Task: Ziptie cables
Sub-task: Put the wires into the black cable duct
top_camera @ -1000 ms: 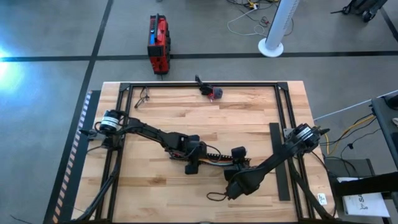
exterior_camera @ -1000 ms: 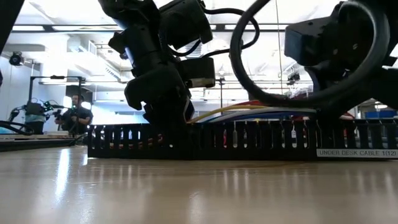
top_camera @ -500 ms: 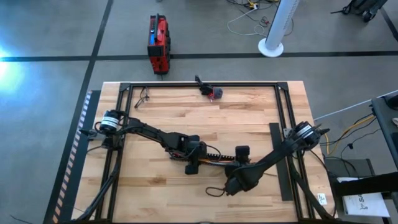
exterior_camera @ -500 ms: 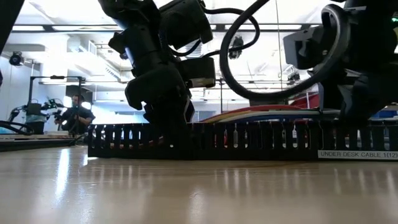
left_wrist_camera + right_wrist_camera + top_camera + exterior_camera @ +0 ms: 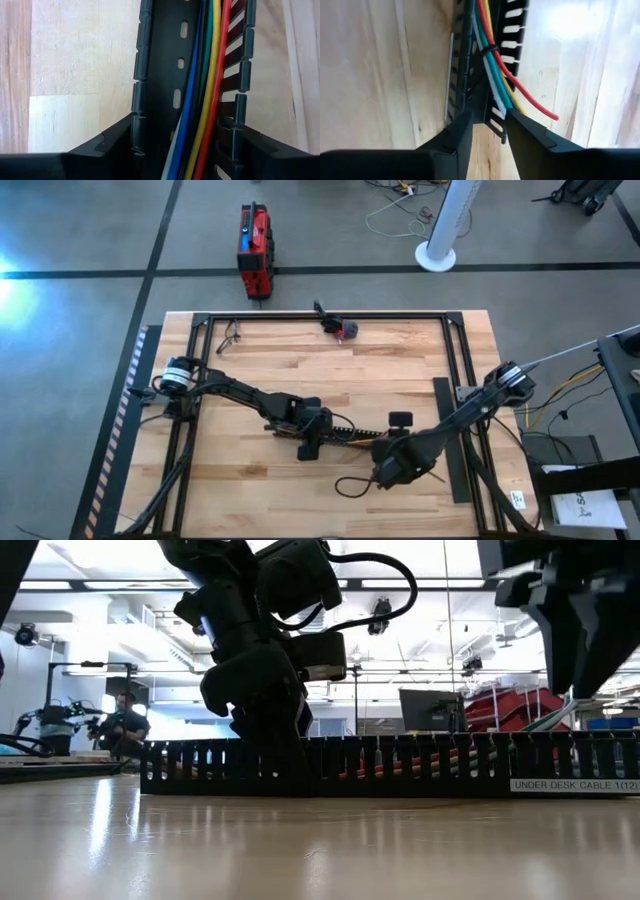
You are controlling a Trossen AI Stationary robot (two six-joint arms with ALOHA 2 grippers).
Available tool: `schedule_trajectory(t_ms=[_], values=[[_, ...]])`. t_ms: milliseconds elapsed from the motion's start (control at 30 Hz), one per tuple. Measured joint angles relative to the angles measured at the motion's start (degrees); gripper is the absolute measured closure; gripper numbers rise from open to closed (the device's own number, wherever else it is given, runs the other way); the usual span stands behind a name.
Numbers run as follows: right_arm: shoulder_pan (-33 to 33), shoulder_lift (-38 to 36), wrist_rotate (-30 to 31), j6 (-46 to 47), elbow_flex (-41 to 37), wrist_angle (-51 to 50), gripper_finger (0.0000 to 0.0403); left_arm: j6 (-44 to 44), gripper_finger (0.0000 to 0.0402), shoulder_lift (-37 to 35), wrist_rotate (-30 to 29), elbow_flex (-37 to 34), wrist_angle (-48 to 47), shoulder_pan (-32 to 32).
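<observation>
Here, your cables point(image 5: 207, 95) lie inside a black slotted cable tray point(image 5: 345, 435) near the middle of the wooden bench point(image 5: 300, 360), running lengthwise along its channel. In the left wrist view you see blue, green, yellow and red strands side by side against one slotted wall of the tray. In the right wrist view the same bundle carries a thin dark tie point(image 5: 489, 49) around it, and the red strand curls out past the tray's end.

Your left gripper point(image 5: 309, 442) sits down over the tray's left part, its two dark fingers point(image 5: 107, 145) straddling the tray, one on each outer side, spread fairly wide; whether they press the walls you cannot tell. In the low view it stands as a dark mass right at the tray.

Your right gripper point(image 5: 487, 130) is at the tray's other end, its fingers point(image 5: 455, 135) parted by a narrow gap and holding nothing, with the tray end and the pale strands just beyond the tips. From above, a loop of its own black cable sticks out just beside it.

Behind the bench, a person point(image 5: 122, 725) sits far off in the room.
</observation>
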Motion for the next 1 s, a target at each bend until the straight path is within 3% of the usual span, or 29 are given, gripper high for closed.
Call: schedule_trajectory(t_ms=[367, 600, 767, 867, 1000], values=[[-2.4, -3.7, 6.8, 2.4, -0.1, -1.1, 0.0392, 0.1, 0.017, 0.0, -0.1, 0.0, 0.3, 0.0], [-10.9, -3.0, 2.2, -4.5, -2.3, -0.3, 0.0398, 0.1, 0.0169, 0.0, -0.1, 0.0, 1.1, 0.0], [-16.7, -2.9, -5.0, -10.8, -6.5, 6.9, 0.0402, 0.1, 0.0163, 0.0, -0.2, 0.0, 1.3, 0.0], [-18.3, -2.9, -9.5, -11.9, -8.7, 7.7, 0.0402, -0.5, 0.0168, 0.0, -0.3, 0.0, 1.3, 0.0], [-17.4, -3.3, -10.1, -8.6, -8.5, 7.0, 0.0403, -2.0, 0.0175, 0.0, -1.2, 0.0, 1.5, 0.0]])
